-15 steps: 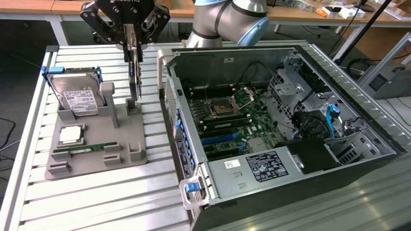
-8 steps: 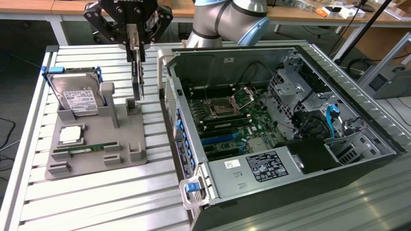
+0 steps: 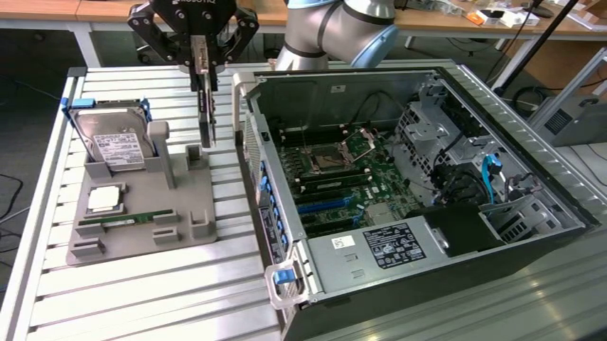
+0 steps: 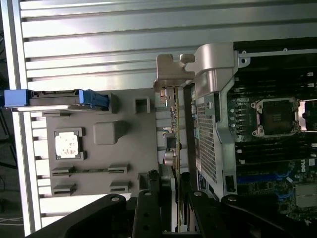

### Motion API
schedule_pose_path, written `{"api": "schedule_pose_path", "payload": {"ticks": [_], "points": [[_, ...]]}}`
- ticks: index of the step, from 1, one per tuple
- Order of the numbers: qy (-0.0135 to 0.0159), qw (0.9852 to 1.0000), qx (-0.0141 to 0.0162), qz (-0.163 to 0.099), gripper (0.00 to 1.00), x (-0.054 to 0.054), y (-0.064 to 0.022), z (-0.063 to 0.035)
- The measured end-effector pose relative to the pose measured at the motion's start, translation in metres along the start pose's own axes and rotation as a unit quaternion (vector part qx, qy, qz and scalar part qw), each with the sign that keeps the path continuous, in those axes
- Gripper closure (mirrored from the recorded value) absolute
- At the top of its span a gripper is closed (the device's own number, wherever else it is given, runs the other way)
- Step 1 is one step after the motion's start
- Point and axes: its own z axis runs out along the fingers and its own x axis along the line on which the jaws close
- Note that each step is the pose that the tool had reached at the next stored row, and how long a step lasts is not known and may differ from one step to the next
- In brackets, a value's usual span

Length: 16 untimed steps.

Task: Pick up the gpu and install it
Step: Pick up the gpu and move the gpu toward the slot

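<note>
The gpu is a thin dark card hanging upright and edge-on, with my gripper shut on its top edge. It sits over the back of the grey holder, next to the left wall of the open computer case. Whether its lower edge still touches the holder I cannot tell. In the wrist view the gpu runs between the black fingers, and its silver end bracket points away from my gripper. The blue slots on the motherboard lie inside the case.
On the grey holder stand a silver hard drive in a blue frame, a square processor and a green RAM stick. The case's metal wall is close beside the card. A slatted aluminium table carries everything.
</note>
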Motion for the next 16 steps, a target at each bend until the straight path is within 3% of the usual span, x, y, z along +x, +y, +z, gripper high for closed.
{"api": "schedule_pose_path", "payload": {"ticks": [16], "points": [[0.0,1.0,0.0,0.0,0.73,-0.011,0.0005,0.0003]]}}
